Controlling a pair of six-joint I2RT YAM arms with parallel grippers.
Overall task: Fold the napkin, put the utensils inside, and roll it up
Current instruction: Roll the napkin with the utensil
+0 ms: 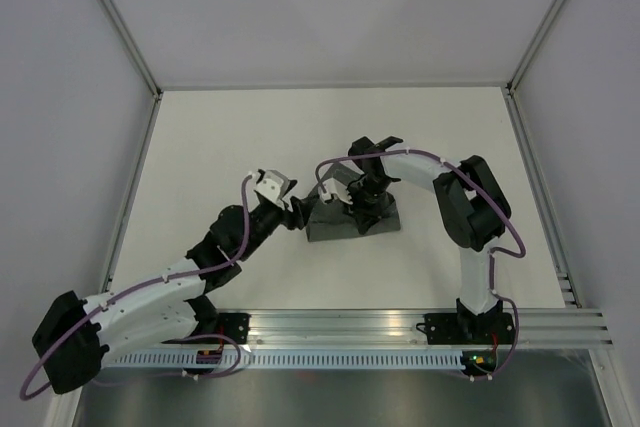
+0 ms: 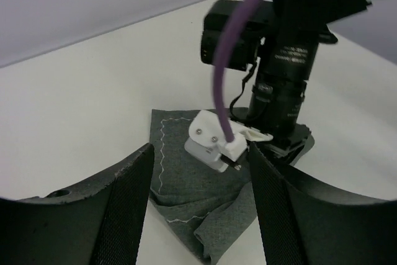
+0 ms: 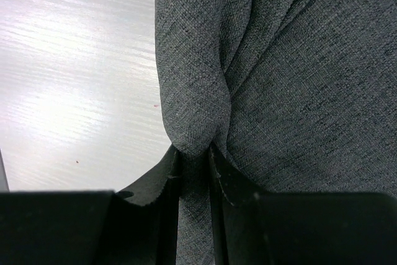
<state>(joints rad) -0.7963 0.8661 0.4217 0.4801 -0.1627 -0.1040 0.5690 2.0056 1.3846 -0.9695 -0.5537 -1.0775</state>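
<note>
Right pincer [image 3: 195,156] nearly closed, nipping a thin raised pleat of the napkin [image 3: 298,91] between its two black fingers [image 3: 149,184]. Cloth bulges just above the nip and runs down through the gap. Left pincer [image 2: 200,159] gaping wide, nothing between its fingers, hovering high at the napkin's left side, facing the right arm's wrist [image 2: 282,72]. Cloth edge lies ahead of and well below it, not touched as far as I can tell.

Napkin sits mid-surface [image 1: 250,137], bunched into a rough folded block under the right pincer, not flat. Light stitched hem line [image 2: 162,147] shows along the left border; a loose corner [image 2: 217,240] flops toward the left pincer.

Handling, my read: light, soft, limp woven cloth with no stiffness, so it sags, wrinkles, and drags whole if pulled from one point. Weave looks grippy, unlikely to slip from a firm pinch; not fragile. Best hold is probably at hem or corner, single layer, each pincer on its own corner to keep the edge taut. A mid-cloth pinch like the present one gathers folds. Risk: catching two layers at once near the loose corner.
</note>
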